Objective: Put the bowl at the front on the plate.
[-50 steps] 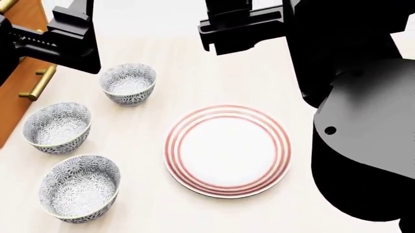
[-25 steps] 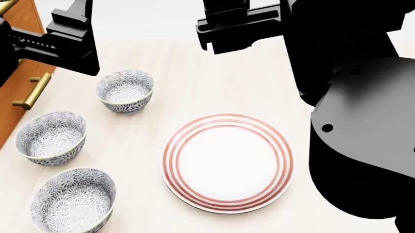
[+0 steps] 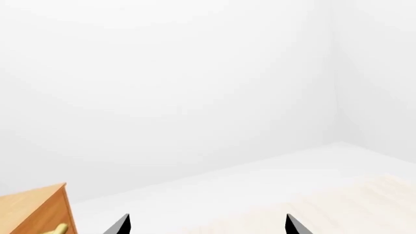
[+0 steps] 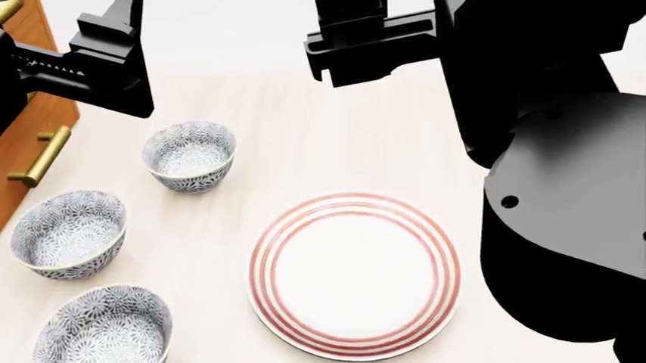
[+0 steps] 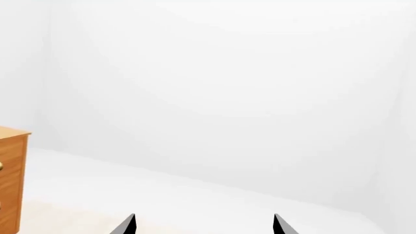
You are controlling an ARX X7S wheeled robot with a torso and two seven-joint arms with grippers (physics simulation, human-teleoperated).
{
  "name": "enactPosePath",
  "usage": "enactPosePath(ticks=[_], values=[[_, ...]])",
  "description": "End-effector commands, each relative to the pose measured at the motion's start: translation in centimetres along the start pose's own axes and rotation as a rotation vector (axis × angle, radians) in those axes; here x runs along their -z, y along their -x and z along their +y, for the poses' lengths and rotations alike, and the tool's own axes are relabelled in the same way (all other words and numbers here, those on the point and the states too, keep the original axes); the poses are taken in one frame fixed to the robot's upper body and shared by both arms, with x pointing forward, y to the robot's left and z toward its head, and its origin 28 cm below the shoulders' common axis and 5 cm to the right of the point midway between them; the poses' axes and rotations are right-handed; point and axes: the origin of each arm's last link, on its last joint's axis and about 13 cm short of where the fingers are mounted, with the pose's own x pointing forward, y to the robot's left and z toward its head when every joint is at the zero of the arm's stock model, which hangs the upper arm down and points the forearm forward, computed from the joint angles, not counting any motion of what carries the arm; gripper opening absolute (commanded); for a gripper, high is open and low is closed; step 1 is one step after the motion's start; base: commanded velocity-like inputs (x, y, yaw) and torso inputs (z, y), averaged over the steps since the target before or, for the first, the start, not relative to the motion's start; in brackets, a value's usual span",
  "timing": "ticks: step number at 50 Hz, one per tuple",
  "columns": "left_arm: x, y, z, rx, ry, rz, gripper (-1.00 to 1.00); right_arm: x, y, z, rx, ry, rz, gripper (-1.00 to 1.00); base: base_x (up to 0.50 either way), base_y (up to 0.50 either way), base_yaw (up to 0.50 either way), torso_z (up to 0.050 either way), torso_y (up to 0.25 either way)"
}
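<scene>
Item: bowl [image 4: 104, 330], small, round, deep, white with a dense blue-grey flower pattern inside and out. One of three alike, set in a column down the left of the head view. This one sits lowest, at the lower left corner, partly cut off by the frame edge, upright and seemingly empty. The middle bowl [image 4: 68, 234] and far bowl [image 4: 189, 156] stand apart from it and from each other.

Destination: plate [image 4: 355, 273], large, white, three thin red rings near the rim; lower centre of the head view, flat on the pale table [image 4: 302, 144], well apart from the bowl, nothing on it.

Handling, judged: looks like glazed ceramic, so stiff, breakable and likely slippery; light enough for one claw. The rim is the likely place to hold, one finger inside the wall and one outside. The smooth curved side offers little purchase.

Left gripper [image 3: 203, 228]: only two dark fingertips show, set apart, nothing between them; held high at the upper left of the head view, over no bowl.

Right gripper [image 5: 202, 227]: fingertips likewise apart and empty; upper centre of the head view.

Also present: wooden cabinet [image 4: 35, 121] with brass handle, far left edge.
</scene>
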Motion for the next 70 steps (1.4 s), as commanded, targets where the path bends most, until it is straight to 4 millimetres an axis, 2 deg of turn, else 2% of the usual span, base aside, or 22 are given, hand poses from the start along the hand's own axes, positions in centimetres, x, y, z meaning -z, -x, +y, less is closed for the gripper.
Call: enactPosePath(ticks=[1, 41, 55, 70], values=[[0.1, 0.0, 0.1, -0.002, 0.0, 0.0, 1.0, 0.1, 0.0, 0.0, 0.0, -0.003, 0.0, 1.0, 0.13, 0.0, 0.0, 0.0, 0.0], [0.7, 0.0, -0.1, 0.003, 0.002, 0.021, 1.0, 0.6, 0.1, -0.2, 0.019, -0.004, -0.015, 1.0, 0.13, 0.0, 0.0, 0.0, 0.0], [3.6, 1.0, -0.6, 0.046, 0.091, 0.172, 1.0, 0.5, 0.2, -0.2, 0.002, -0.006, -0.02, 1.0, 0.0, 0.0, 0.0, 0.0, 0.0], [5.0, 1.9, -0.8, 0.06, 0.14, 0.305, 1.0, 0.4, 0.1, -0.1, -0.004, -0.006, -0.026, 1.0, 0.0, 0.0, 0.0, 0.0, 0.0]])
